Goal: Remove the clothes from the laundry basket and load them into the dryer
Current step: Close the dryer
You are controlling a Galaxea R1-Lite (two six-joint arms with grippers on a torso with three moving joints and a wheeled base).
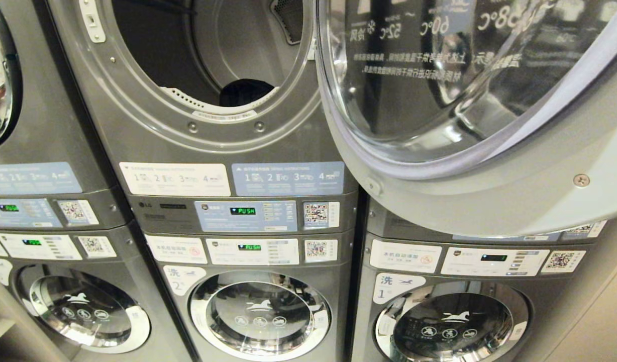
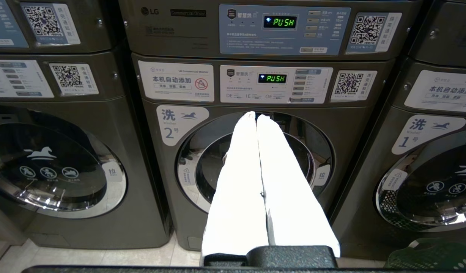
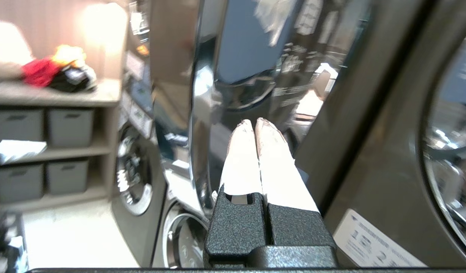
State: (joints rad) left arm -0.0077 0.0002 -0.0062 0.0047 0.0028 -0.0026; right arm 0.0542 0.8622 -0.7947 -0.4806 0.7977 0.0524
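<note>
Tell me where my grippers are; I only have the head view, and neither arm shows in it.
Observer: The right gripper is shut and empty, pointing at the open dryer door.
Operator: And the left?
Observer: The left gripper is shut and empty too, pointing at washer 2.
Operator: Any sign of the basket?
Observer: Part of a green basket shows low in front of washer 1, in the left wrist view.

Dark grey metallic dryer (image 1: pixel 223 146) with a dark garment (image 1: pixel 245 92) in its drum, green lettering on the black display (image 2: pixel 280 22), black-and-white QR labels (image 2: pixel 367 31), white and pale blue instruction stickers (image 1: pixel 287 178), white gripper fingers (image 2: pixel 240 178) on black mounts, red, orange and black clothes (image 3: pixel 54 70) on a beige shelf.
</note>
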